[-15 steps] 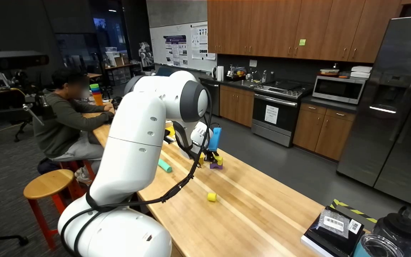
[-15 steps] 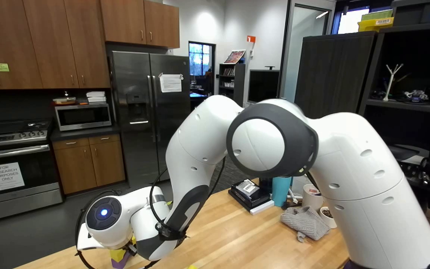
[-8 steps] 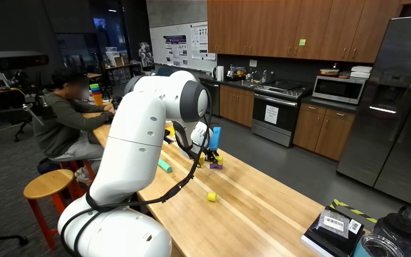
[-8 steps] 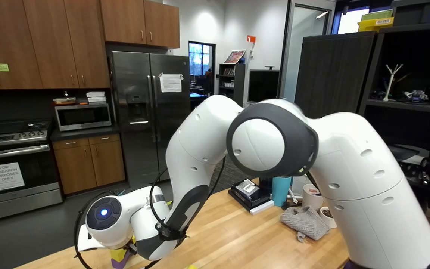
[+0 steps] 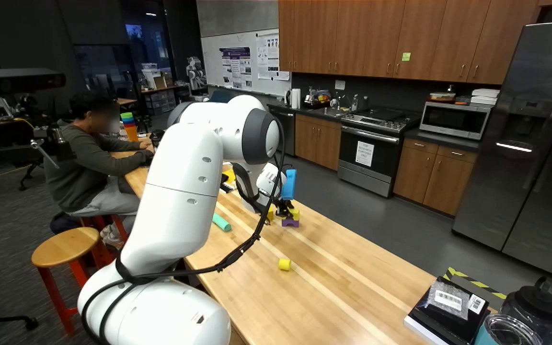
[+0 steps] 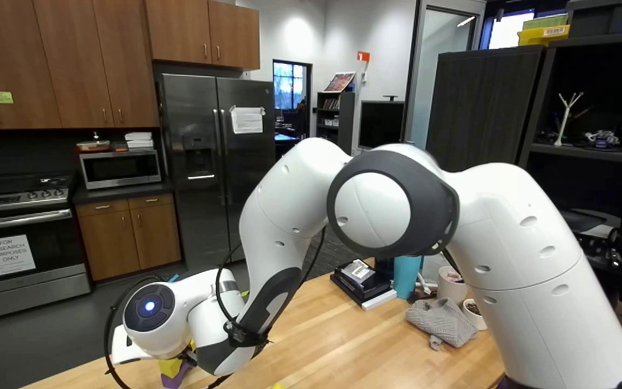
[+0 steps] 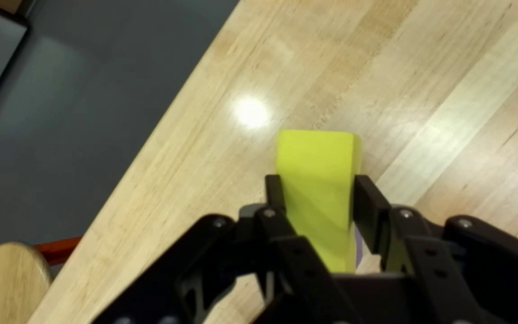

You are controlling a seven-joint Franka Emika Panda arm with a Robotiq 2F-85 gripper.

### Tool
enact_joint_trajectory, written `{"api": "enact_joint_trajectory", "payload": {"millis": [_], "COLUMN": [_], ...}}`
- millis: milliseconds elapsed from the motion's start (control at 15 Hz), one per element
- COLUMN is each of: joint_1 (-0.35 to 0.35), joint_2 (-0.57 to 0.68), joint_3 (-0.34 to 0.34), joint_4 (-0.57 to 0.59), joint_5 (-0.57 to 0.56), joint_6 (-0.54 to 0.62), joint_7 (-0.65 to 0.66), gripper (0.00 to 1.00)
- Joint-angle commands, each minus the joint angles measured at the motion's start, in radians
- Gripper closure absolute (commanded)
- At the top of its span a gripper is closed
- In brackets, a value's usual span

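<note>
entry: yellow rectangular block (image 7: 316, 157); long plain face, smooth, matte, edges slightly rounded; material uncertain. stacked on a purple arched block (image 7: 359, 247), of which the wrist view gives only a sliver; in an exterior view its hollowed underside sits on the bench.

entry: black jointed two-fingered hand (image 7: 317, 194); angular links, round screw heads. state: clamped on the yellow rectangular block, one squared dark fingertip against each long side. placement: the block lies directly between the fingertips, one end projecting beyond them, the other running back toward the palm.

entry: pale laminated-wood bench (image 7: 187, 180); narrow strips, visible grain, glossy, with a bright round glare just past the block's projecting end.

beside the hand: a small yellow piece (image 5: 270, 215), partly covered, shape unclear.

further along the bench: a short yellow cylinder (image 5: 284, 264), smooth; a longer mint-green cylinder (image 5: 221, 222), smooth, lying down, near the white hard-shelled arm (image 5: 180, 191).

well apart, same bench: a grey knitted cloth (image 6: 440, 322), crumpled, ribbed; a teal tumbler (image 6: 407, 275), smooth-sided, upright; a black flat-sided stack (image 6: 370, 289), topped by a shiny plastic packet (image 6: 358, 270).
</note>
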Motion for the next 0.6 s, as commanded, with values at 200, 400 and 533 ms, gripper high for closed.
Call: {"api": "enact_joint_trajectory", "payload": {"millis": [200, 400, 533], "joint_1": [-0.008, -0.009, -0.009], "joint_2": [0.003, 0.008, 0.011], "joint_3": [-0.001, 0.000, 0.000], "joint_4": [0.015, 0.018, 0.020], "joint_5": [0.019, 0.020, 0.020], "joint_6": [0.006, 0.011, 0.013], "joint_7": [-0.047, -0.047, -0.048], "gripper": [0.84, 0.84, 0.84]}}
